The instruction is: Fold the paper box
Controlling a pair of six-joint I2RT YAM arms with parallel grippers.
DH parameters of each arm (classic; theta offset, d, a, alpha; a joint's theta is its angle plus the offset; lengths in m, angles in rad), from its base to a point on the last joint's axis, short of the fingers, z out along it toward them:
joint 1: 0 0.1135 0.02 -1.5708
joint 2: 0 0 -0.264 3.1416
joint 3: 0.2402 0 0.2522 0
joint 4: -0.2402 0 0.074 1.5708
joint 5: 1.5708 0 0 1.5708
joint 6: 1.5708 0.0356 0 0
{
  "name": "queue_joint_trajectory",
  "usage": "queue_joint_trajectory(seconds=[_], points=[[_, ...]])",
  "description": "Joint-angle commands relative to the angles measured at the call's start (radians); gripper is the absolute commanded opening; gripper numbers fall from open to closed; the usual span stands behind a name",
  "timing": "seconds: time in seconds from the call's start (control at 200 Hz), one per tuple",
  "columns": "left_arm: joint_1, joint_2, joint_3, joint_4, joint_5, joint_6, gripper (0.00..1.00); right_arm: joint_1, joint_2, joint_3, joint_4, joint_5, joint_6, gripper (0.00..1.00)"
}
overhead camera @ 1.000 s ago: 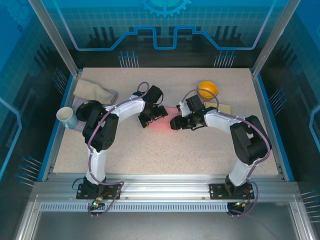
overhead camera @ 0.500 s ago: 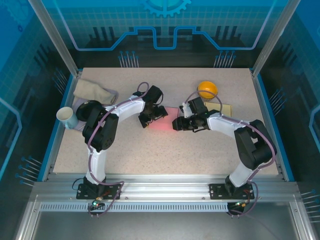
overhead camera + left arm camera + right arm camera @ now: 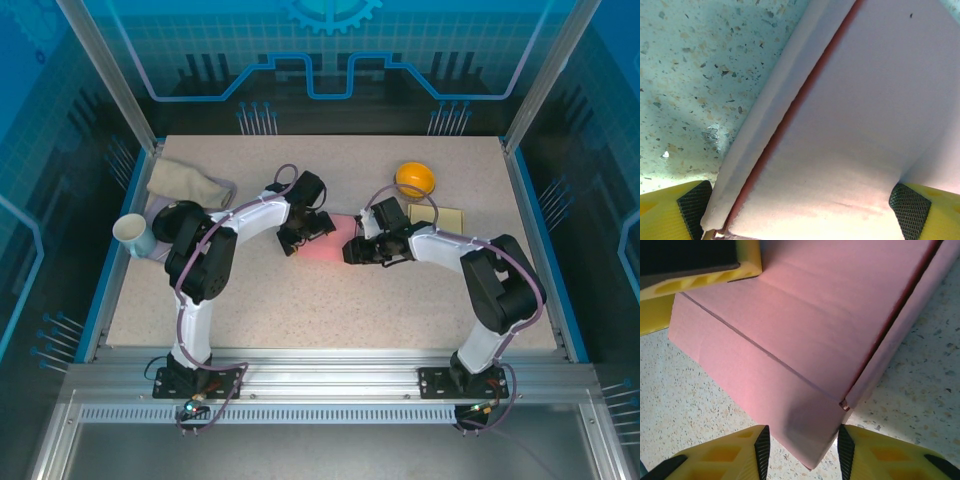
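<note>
The pink paper box (image 3: pixel 326 243) lies flat on the speckled table (image 3: pixel 300 310), just above the middle of the overhead view, between the two arms' wrists. The left gripper (image 3: pixel 300 238) is at the box's left end and the right gripper (image 3: pixel 353 251) at its right end. In the left wrist view the box fills the centre and right of the frame, with a pale folded flap running diagonally from the top centre down to the lower left and a thin red crease beside it. The left claw is spread wide, its black pads (image 3: pixel 694 204) in the two bottom corners of that frame, each right at an edge of the box. Whether they press on it I cannot tell. In the right wrist view the box stretches from the upper right down to a corner at the bottom centre, with a straight score line crossing its top face. The right claw stands at a middling gap astride that corner. The pad on the right of the frame is against the box's edge, while the pad on the left has a strip of table between it and the cardboard. Farther right in the overhead view sit an orange bowl (image 3: pixel 415 178) and a pale yellow card (image 3: pixel 447 215). A beige cloth (image 3: pixel 185 183) and a white cup (image 3: pixel 133 234) are near the table's left edge.
</note>
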Motion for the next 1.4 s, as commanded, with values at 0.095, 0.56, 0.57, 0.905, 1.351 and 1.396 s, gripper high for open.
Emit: queue_joint_trajectory(seconds=[0.095, 0.56, 0.57, 0.905, 1.351, 1.396], points=[[0.009, 0.061, -0.047, -0.078, -0.044, 0.007, 0.96, 0.016, 0.024, 0.026, 0.009, -0.019, -0.044, 0.42], [0.014, 0.074, -0.05, -0.077, -0.05, 0.012, 0.96, 0.033, 0.032, -0.034, 0.085, 0.097, -0.246, 0.37], [0.013, 0.074, -0.051, -0.077, -0.051, 0.012, 0.96, 0.033, 0.029, -0.037, 0.089, 0.1, -0.252, 0.37], [0.019, 0.093, -0.052, -0.077, -0.052, 0.02, 0.96, 0.109, 0.041, -0.192, 0.333, 0.409, -0.325, 0.24], [0.027, 0.099, -0.057, -0.084, -0.059, 0.027, 0.96, 0.19, -0.001, -0.267, 0.48, 0.619, -0.346, 0.34], [0.027, 0.1, -0.058, -0.084, -0.06, 0.027, 0.96, 0.181, -0.027, -0.253, 0.436, 0.59, -0.329, 0.35]])
